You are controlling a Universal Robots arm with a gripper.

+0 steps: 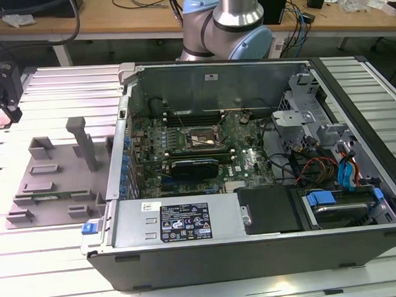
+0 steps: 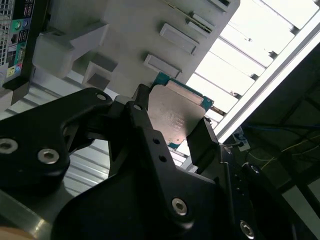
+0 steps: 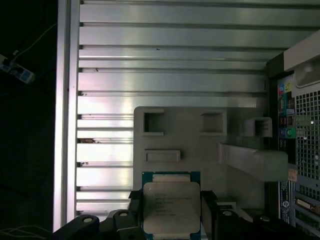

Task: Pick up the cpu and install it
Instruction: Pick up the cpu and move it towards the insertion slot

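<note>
While held above the grey tray [image 3: 195,142], the cpu [image 3: 171,206] is clamped.
It is pinched between the gripper's [image 3: 171,212] black fingers [image 3: 208,207].

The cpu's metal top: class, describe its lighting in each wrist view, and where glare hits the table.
In the second wrist view the cpu looks dull and shaded, while the slatted table behind it washes out to white; in the first wrist view the cpu is evenly lit, and the table slats carry bright glare bands.
</note>
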